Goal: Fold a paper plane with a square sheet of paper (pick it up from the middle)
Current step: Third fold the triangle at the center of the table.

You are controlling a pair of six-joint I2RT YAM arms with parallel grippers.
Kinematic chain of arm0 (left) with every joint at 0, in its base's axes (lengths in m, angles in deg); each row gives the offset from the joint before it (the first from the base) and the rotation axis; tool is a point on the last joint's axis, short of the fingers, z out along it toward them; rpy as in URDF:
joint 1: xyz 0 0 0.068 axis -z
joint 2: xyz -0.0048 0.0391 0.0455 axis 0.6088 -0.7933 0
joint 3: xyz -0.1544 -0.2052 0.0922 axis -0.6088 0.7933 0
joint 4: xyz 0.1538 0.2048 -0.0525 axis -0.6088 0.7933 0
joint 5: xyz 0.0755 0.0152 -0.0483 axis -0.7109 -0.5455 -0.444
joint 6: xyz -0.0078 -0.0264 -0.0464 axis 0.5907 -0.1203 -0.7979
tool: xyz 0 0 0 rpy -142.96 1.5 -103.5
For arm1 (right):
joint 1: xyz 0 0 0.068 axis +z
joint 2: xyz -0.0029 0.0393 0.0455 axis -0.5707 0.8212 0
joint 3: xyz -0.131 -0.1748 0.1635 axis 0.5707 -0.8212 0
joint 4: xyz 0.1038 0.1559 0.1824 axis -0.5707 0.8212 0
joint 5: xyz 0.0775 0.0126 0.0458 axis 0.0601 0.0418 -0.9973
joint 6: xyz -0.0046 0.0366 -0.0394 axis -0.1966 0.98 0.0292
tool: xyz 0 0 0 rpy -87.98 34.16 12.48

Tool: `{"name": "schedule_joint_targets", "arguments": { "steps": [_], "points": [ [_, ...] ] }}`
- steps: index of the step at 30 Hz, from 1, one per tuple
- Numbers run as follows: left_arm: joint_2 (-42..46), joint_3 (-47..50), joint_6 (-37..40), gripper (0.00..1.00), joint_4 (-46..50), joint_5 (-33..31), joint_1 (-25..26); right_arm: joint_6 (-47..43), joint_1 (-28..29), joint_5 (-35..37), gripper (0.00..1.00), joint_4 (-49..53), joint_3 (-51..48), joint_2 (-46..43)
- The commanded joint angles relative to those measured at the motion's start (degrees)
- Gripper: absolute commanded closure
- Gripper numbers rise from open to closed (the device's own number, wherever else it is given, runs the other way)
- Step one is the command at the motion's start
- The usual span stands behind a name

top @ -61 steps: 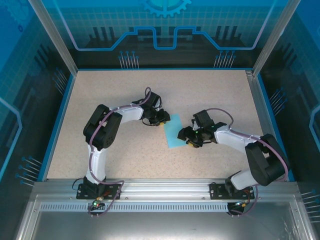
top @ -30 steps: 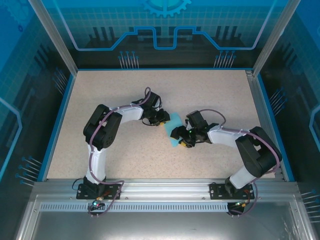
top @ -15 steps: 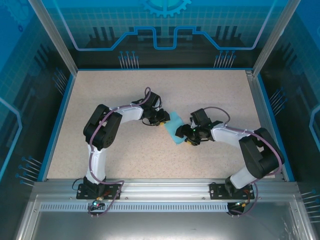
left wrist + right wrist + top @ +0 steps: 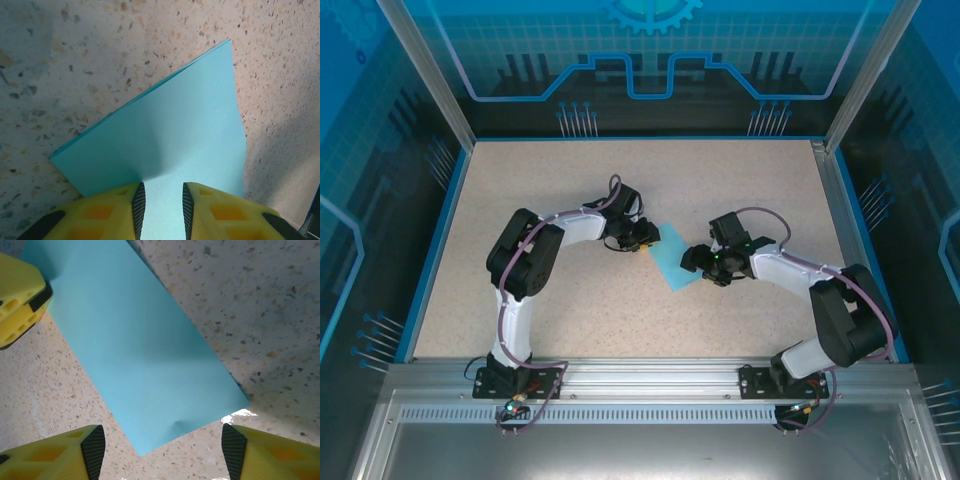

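Note:
The square sheet of paper [image 4: 672, 258] lies on the table folded into a light-blue rectangle; in the left wrist view, the paper [image 4: 170, 125] shows doubled edges. My left gripper [image 4: 643, 238] rests on its upper-left end. Its yellow fingers [image 4: 107, 210] stand a narrow gap apart, with paper showing flat beneath the gap and nothing clamped. My right gripper [image 4: 693, 261] hovers just off the lower-right end, open wide. In the right wrist view the paper [image 4: 140, 350] lies ahead of that gripper [image 4: 163, 450], with a small dent near its near edge. The left finger [image 4: 20, 295] sits on the far corner.
The speckled beige table [image 4: 570, 180] is bordered by a blue rim and aluminium posts [image 4: 425, 75]. Transparent blue walls enclose the back and sides. Both arm bases sit on the metal rail [image 4: 650, 380] at the near edge.
My right gripper has drawn back to the right off the paper and opened wider, uncovering more of the folded sheet. The left arm has stayed put on the paper.

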Motion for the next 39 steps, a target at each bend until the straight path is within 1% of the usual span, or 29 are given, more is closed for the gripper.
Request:
{"name": "schedule_joint_targets", "arguments": {
  "steps": [1,7,14,19,23,27,30,34,37,39],
  "points": [
    [-1.7,1.7,-0.8,0.69,2.0,0.0,-0.3,-1.7,-1.3,1.9,0.34,1.6,1.6,2.2],
    [-1.7,1.6,-0.9,0.69,1.9,0.1,-0.3,-2.8,-1.8,2.3,0.35,1.5,2.8,5.4],
    [-1.7,1.9,-0.9,0.69,1.8,0.0,-0.2,-3.0,-2.1,-3.8,0.38,-3.3,2.4,6.9],
    [-1.7,1.7,-0.7,0.69,2.1,0.0,-0.3,-1.4,-2.2,-6.9,0.38,-7.2,2.1,6.9],
    [-1.7,1.8,-0.6,0.69,2.3,0.0,-0.3,-1.9,-2.8,-6.3,0.36,-7.2,2.6,5.9],
    [-1.7,1.9,-0.6,0.69,2.2,0.0,-0.3,-2.4,-4.3,-9.6,0.35,-9.3,2.6,6.4],
    [-1.6,2.0,-0.6,0.69,2.1,0.0,-0.3,-4.9,-5.0,-11.2,0.34,-8.7,3.7,7.3],
    [-1.6,1.7,-0.4,0.69,2.2,0.2,-0.3,-9.3,-6.4,-14.3,0.37,-7.7,5.6,10.6],
    [-1.4,1.7,0.0,0.69,2.5,0.2,-0.3,-12.5,-7.5,-17.6,0.41,-7.5,6.3,12.8],
    [-1.4,1.7,0.1,0.69,2.8,0.0,-0.2,-13.9,-8.1,-18.1,0.46,-6.3,8.2,13.5]
  ]
}}
